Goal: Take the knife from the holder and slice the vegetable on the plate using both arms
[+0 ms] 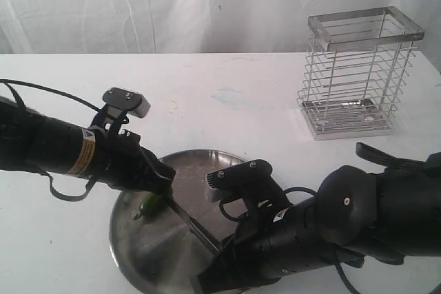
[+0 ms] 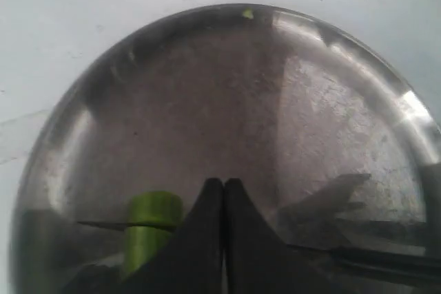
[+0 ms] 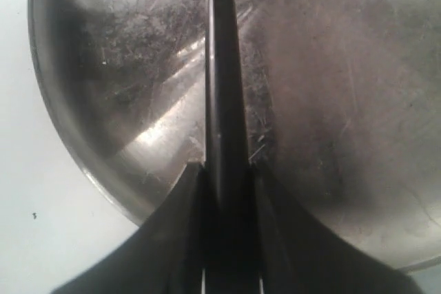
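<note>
Gripping the knife point(image 3: 224, 67) at its rear end, the right claw point(image 3: 231, 177) has both fingers drawn in narrow against the knife's sides, and the dark blade points out over the plate point(image 3: 344, 101). In the exterior view this claw point(image 1: 219, 249) sits at the lower middle of the frame. The knife point(image 1: 193, 224) slants up and left across the plate point(image 1: 158, 259) toward the vegetable point(image 1: 148, 204), which lies on the plate's left part.

The left claw point(image 1: 162, 180) comes in from the left edge, its tips just beside the vegetable. The left wrist view shows its fingers point(image 2: 203, 239) pressed together with nothing between them. The green vegetable point(image 2: 155, 208) lies close alongside, with the thin blade crossing it.

The holder point(image 1: 358, 74) stands on the white table point(image 1: 227, 94) at the upper right, well apart from the plate.
</note>
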Motion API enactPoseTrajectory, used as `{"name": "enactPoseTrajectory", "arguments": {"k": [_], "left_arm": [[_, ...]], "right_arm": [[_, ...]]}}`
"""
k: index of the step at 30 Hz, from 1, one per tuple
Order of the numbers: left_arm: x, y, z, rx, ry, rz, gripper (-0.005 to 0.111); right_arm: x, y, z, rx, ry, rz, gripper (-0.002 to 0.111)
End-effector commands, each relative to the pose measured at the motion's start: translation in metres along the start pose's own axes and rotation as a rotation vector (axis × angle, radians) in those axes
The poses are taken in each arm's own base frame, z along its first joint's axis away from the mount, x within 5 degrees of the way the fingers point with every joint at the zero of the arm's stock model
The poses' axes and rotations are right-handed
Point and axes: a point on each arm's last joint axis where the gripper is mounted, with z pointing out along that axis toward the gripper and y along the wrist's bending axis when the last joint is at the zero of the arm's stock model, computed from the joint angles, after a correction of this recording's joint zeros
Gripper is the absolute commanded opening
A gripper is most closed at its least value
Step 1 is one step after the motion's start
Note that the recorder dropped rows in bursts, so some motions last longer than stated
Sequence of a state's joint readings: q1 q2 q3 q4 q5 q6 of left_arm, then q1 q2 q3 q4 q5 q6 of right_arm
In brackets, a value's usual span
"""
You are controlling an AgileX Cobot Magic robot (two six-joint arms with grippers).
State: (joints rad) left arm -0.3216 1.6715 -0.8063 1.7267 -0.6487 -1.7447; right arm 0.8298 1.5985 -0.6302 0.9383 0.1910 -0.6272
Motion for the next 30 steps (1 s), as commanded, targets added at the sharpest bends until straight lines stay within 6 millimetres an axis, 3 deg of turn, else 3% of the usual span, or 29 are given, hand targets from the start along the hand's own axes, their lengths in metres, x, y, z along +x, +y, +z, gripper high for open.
{"name": "enactPoseTrajectory", "arguments": {"k": [1,12,14,15,17,19,23,27,30], "left_arm": [[0.006,-0.005,0.008,-0.003,0.033,0.007,0.000],[0.010,-0.006,0.012,0.027,0.053,0.006,0.000],[0.027,-0.001,0.018,-0.012,0.112,-0.014,0.000],[0.046,0.001,0.028,-0.058,0.177,-0.027,0.000],[0.053,0.001,0.038,-0.056,0.213,0.003,0.000],[0.041,-0.001,0.037,-0.032,0.175,0.014,0.000],[0.005,-0.012,0.011,0.002,0.035,0.041,0.000],[-0.007,-0.017,-0.006,-0.024,-0.024,0.028,0.000],[-0.007,-0.017,-0.006,-0.027,-0.025,0.027,0.000]], "right_arm": [[0.000,-0.001,0.000,0.009,-0.009,0.004,0.000],[-0.001,-0.001,0.000,0.013,-0.015,0.004,0.000],[-0.001,-0.001,0.000,0.013,-0.015,0.004,0.000],[-0.001,-0.001,0.000,0.013,-0.015,0.004,0.000],[-0.001,-0.001,0.000,0.012,-0.013,0.004,0.000],[0.000,-0.001,0.000,0.006,-0.005,0.004,0.000],[0.000,-0.001,0.000,0.003,-0.001,0.004,0.000],[0.000,-0.001,0.000,0.004,-0.003,0.004,0.000],[0.000,-0.001,0.000,0.008,-0.009,0.004,0.000]]}}
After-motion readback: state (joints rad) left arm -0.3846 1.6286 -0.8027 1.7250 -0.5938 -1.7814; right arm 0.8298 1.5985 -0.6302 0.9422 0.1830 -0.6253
